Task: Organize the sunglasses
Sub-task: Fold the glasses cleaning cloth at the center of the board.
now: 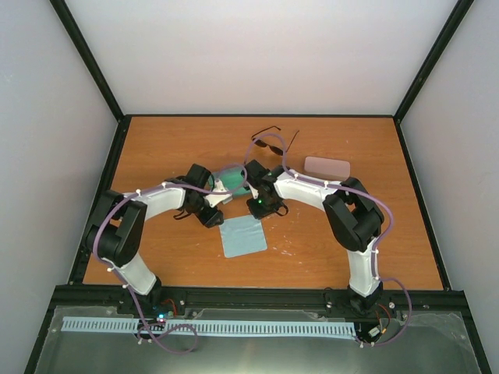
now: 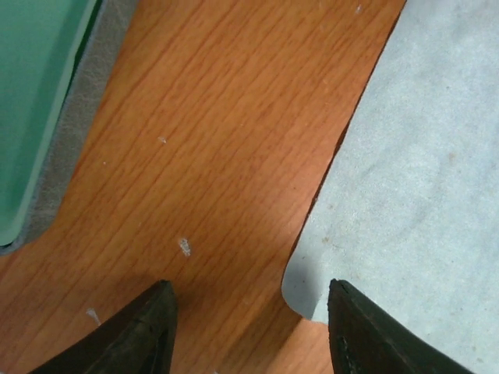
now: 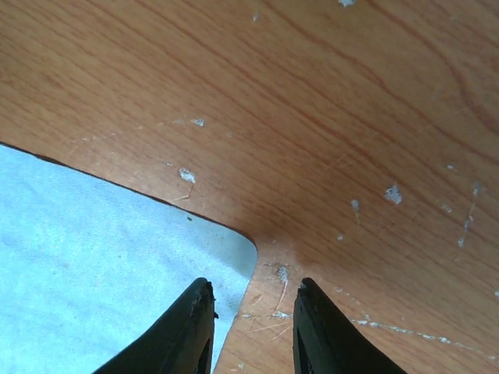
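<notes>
The black-framed sunglasses (image 1: 273,143) lie unfolded at the back of the table, beyond both arms. The pale reddish-clear pair is not in view. My left gripper (image 1: 212,218) (image 2: 249,331) is open and empty, low over the table, its jaws on either side of a corner of the light-blue cloth (image 1: 242,235) (image 2: 421,156). My right gripper (image 1: 267,209) (image 3: 251,331) is open and empty, its jaws on either side of another corner of the same cloth (image 3: 93,265).
A green open case (image 1: 228,179) (image 2: 31,101) lies between the two wrists, just behind the cloth. A pink oblong case (image 1: 327,166) lies at the back right. The table (image 1: 327,249) is bare wood on the right and left.
</notes>
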Controlling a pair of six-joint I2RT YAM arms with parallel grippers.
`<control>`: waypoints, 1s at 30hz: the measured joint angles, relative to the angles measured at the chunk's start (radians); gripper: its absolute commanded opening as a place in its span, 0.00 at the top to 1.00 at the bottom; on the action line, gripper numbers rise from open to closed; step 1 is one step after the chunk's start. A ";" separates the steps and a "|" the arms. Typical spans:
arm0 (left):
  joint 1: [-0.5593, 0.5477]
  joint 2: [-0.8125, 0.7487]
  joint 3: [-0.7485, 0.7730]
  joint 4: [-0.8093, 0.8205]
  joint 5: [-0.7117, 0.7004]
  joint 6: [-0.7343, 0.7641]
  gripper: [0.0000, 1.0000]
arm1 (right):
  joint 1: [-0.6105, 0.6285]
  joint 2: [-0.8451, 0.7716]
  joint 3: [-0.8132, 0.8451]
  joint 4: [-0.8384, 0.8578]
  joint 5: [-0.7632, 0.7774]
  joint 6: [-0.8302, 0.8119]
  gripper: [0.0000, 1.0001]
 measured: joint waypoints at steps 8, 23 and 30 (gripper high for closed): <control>-0.034 0.005 0.004 0.003 -0.012 -0.005 0.52 | -0.002 0.011 0.000 -0.002 0.003 0.003 0.58; -0.083 -0.017 -0.032 -0.006 -0.014 -0.005 1.00 | -0.001 0.011 0.000 0.011 0.006 0.013 0.58; -0.093 -0.018 -0.032 -0.008 -0.016 -0.005 0.99 | -0.001 0.011 -0.019 0.034 0.005 0.020 0.49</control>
